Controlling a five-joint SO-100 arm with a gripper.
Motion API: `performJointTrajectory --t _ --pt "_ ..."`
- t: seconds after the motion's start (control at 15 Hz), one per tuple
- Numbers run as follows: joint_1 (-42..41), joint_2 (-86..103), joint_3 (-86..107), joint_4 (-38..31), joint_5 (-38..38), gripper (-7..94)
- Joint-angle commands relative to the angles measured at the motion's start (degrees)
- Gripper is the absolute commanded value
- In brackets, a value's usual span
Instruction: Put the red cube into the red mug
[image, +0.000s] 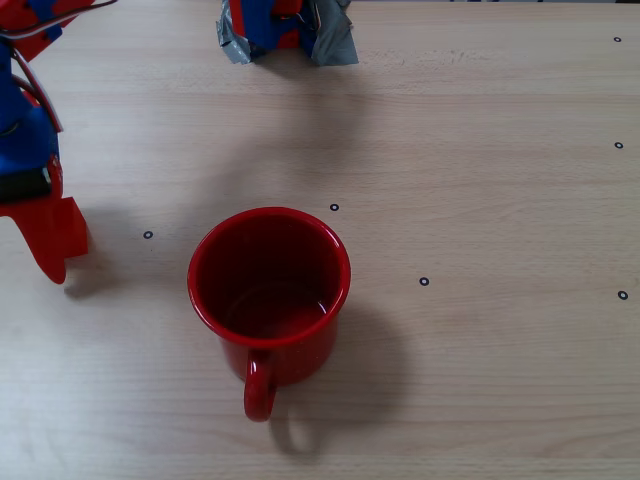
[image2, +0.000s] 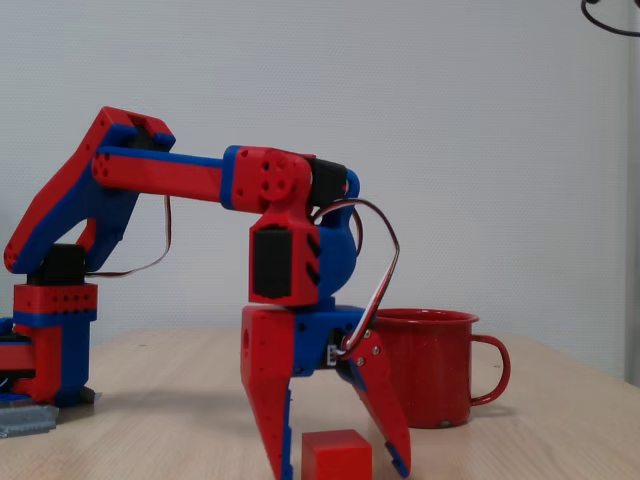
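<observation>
At the lower middle of the side fixed view, the red cube (image2: 337, 455) is straddled on the table (image2: 180, 420) by the released tool (image2: 338, 462); closing is required next, then carriage to the red mug (image2: 425, 370).

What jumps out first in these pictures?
In the overhead fixed view, a big glossy red mug stands mid-table, handle toward the camera, nothing visible inside. In the side fixed view, the red-and-blue arm's hand points down, its open fingers either side of a small red cube on the table.
</observation>
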Motion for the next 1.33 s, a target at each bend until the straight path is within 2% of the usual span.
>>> performJointTrajectory --t 0.0,0.07,0.13,0.27,0.8,1.0,1.27 --pt "-0.44 10.46 -0.7 0.53 1.41 30" --pt "-0.53 10.46 -0.7 -0.09 2.64 23" --pt "-0.62 10.46 -0.7 -0.53 3.16 12" --pt "-0.7 10.46 -0.44 -1.49 2.55 3" --pt "-1.14 13.97 -0.79 -3.25 5.36 0" --pt "-2.11 17.84 -1.85 -0.26 8.26 1" --pt "-2.46 23.03 -1.85 0.62 18.28 0"
